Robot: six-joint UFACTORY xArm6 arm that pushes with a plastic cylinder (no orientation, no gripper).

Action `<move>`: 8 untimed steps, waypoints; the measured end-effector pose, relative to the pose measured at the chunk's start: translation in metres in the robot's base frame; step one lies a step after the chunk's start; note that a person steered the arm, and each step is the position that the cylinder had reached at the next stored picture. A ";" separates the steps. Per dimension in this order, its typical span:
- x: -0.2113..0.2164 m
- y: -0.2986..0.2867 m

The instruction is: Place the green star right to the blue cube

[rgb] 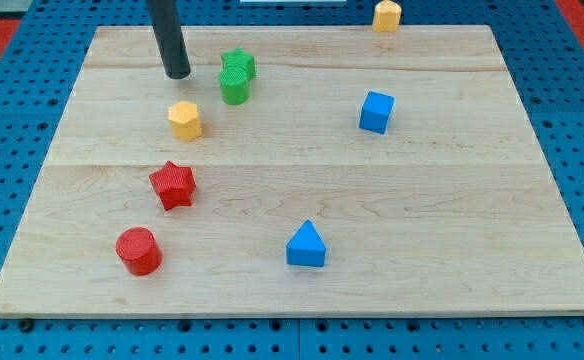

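Observation:
The green star (239, 64) lies near the top left of the wooden board (452, 200), touching a green cylinder (234, 86) just below it. The blue cube (376, 111) sits well to the view's right of them, in the upper right part of the board. My tip (178, 73) rests on the board a short way to the left of the green star and green cylinder, apart from both.
A yellow hexagon block (185, 119) lies below my tip. A red star (173, 184) and a red cylinder (138, 250) lie at lower left. A blue triangle (306, 245) sits at bottom centre. An orange-yellow block (387, 15) sits at the board's top edge.

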State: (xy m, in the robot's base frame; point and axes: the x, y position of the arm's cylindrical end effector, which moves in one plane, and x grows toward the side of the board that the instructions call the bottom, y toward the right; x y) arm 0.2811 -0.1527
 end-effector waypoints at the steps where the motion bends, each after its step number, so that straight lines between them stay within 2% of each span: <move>1: -0.004 0.011; 5: -0.008 0.128; 7: -0.008 0.235; 8: -0.010 0.261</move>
State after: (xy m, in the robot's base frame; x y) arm 0.2706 0.1083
